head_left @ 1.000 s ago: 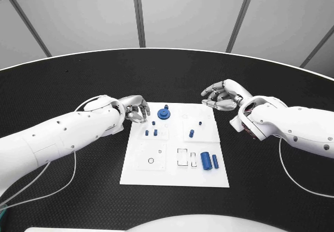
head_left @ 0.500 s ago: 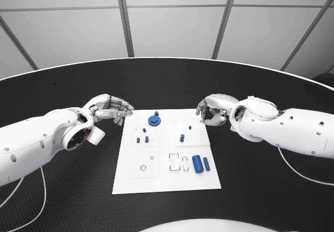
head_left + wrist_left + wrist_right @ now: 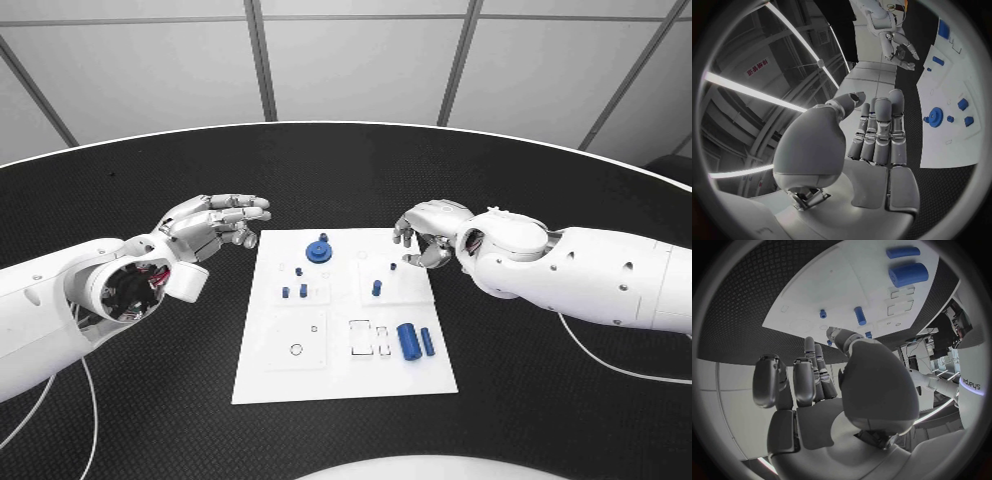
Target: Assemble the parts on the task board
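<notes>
Small parts [image 3: 294,292]: shapes too tiny

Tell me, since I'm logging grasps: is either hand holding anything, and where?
Nothing is held. The left hand is spread beside the board; the right hand hovers empty over its far corner.

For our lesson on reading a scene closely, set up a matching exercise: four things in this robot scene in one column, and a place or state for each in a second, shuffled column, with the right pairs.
Column one:
1. left hand
2. right hand
3. blue gear
4. large blue cylinder

Column two:
A. lying on the task board near its right edge
B. fingers stretched out, holding nothing
C. at the board's far end
D. fingers curled, over the board's far right corner

Pairs: 1-B, 2-D, 3-C, 4-A
</notes>
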`<action>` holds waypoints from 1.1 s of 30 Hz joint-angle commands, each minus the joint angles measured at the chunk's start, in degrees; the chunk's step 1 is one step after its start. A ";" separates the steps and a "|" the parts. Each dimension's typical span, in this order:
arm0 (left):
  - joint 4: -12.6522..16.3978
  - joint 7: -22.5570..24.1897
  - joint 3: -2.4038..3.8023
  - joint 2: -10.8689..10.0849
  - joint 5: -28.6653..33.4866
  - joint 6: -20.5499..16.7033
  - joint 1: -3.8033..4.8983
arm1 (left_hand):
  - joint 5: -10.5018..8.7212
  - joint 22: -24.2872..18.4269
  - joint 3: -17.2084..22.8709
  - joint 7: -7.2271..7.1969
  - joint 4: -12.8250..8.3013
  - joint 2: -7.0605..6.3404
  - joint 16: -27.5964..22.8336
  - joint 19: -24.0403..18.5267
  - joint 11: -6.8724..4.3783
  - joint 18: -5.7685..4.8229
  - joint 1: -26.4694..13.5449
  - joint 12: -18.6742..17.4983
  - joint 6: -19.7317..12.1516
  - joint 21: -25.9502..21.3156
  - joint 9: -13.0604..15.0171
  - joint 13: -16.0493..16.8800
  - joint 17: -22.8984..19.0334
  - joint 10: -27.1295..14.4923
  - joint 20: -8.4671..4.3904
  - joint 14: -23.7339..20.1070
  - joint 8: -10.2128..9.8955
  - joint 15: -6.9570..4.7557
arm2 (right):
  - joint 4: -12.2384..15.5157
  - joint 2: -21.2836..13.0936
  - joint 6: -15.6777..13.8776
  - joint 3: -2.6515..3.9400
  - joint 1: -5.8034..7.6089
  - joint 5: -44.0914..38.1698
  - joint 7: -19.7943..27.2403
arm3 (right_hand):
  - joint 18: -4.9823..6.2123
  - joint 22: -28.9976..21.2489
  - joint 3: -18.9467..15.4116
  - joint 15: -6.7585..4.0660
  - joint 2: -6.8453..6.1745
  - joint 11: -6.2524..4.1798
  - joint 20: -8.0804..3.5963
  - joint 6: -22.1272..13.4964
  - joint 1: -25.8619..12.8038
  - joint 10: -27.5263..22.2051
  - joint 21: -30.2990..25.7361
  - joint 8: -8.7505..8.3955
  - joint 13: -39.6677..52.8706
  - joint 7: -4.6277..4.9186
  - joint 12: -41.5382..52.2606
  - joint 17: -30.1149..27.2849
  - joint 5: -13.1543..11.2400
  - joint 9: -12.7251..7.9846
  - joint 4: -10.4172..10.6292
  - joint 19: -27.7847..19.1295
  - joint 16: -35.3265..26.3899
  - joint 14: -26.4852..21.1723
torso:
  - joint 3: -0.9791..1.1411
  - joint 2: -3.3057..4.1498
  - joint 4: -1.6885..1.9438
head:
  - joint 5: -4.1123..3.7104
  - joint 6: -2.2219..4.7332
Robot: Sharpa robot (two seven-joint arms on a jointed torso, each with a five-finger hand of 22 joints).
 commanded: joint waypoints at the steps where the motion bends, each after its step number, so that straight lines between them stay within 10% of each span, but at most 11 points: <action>1: 0.52 0.23 0.00 -0.41 0.81 0.32 0.01 | -0.08 -0.36 -0.99 0.30 0.30 -0.32 -0.36 -0.34 0.53 0.24 -0.90 -0.37 -0.59 -0.60 -0.02 0.07 -0.11 -0.51 0.18 -0.55 -0.65 0.03 | -0.63 0.91 0.86 -0.01 -0.34 -0.05 0.12 | 0.39 0.51 0.39 0.32 -0.01 0.08 0.14 0.20 0.61 0.24 0.51 -0.25 -0.33 0.37 -0.49 0.26 -0.16 -0.07 -0.10 0.37 0.42 2.65 | -0.18 0.26 0.15 | 0.05 -0.26; 13: 1.99 0.57 0.00 -1.28 1.85 0.85 0.03 | -0.06 -0.58 -1.35 0.34 0.44 -0.29 -0.39 -0.41 0.61 0.25 -0.96 -0.34 -0.66 -0.94 0.05 0.12 -0.17 -0.65 0.29 -0.80 -0.71 0.12 | -3.63 3.39 3.26 -0.04 -1.31 -0.11 0.61 | 0.40 0.68 0.80 0.30 0.19 -0.01 0.19 1.36 0.68 0.10 0.63 0.16 -1.41 -0.01 -1.53 0.28 -0.41 0.14 -0.42 0.39 0.58 2.62 | -0.83 0.67 0.25 | -0.22 -0.32; 33: 3.03 0.12 0.01 -1.79 1.92 0.61 0.05 | 0.05 -0.93 -1.65 0.62 0.34 -0.13 -0.41 -0.40 0.82 0.27 -0.49 -0.38 -1.15 -1.43 0.10 0.18 -0.28 -1.18 0.41 -1.20 -1.05 0.26 | -6.13 5.39 3.74 -0.04 -1.98 -0.12 1.02 | 0.23 1.82 2.22 -0.20 1.86 -0.67 -0.19 3.81 1.62 2.49 1.39 1.30 -3.02 -0.74 -2.33 0.96 0.35 0.81 -1.96 0.72 1.40 2.74 | -0.69 0.62 0.35 | 0.14 -1.12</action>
